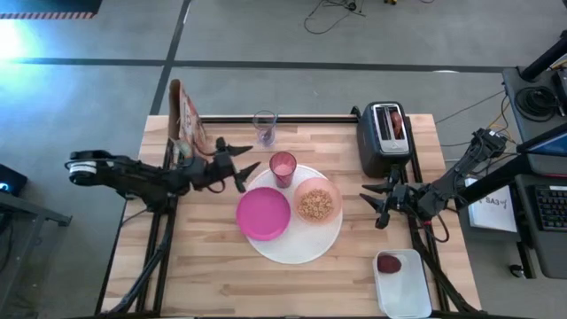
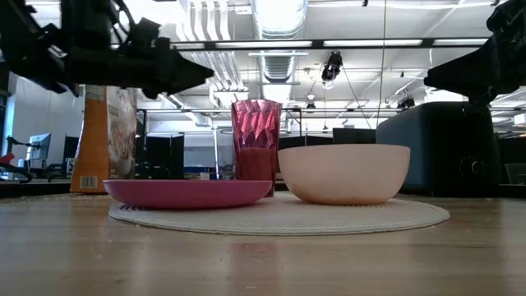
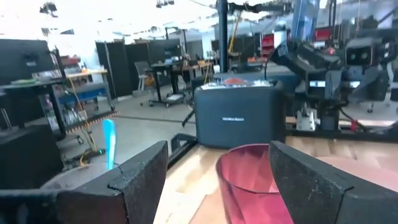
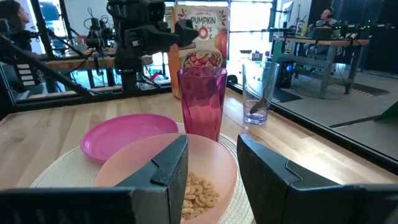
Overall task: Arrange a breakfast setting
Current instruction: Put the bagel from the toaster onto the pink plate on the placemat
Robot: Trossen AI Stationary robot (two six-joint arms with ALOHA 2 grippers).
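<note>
My left gripper [image 1: 251, 175] hangs with its fingers spread wide and empty, just beside the pink tumbler [image 1: 283, 167] that stands on the big round white placemat [image 1: 297, 244]. My right gripper [image 1: 376, 206], half open and empty, waits near the pale pink bowl [image 1: 317, 201]. I judge the tumbler placed; next comes the bagel in the toaster [image 1: 385, 137], needing a careful reach.

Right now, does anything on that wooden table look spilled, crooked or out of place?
Nothing looks spilled or tipped. The pink faceted tumbler, pale pink bowl of cereal and magenta plate sit upright on the big round white placemat. One oddity: the dark red round fruit lies apart in a white square dish at the table's corner.
</note>
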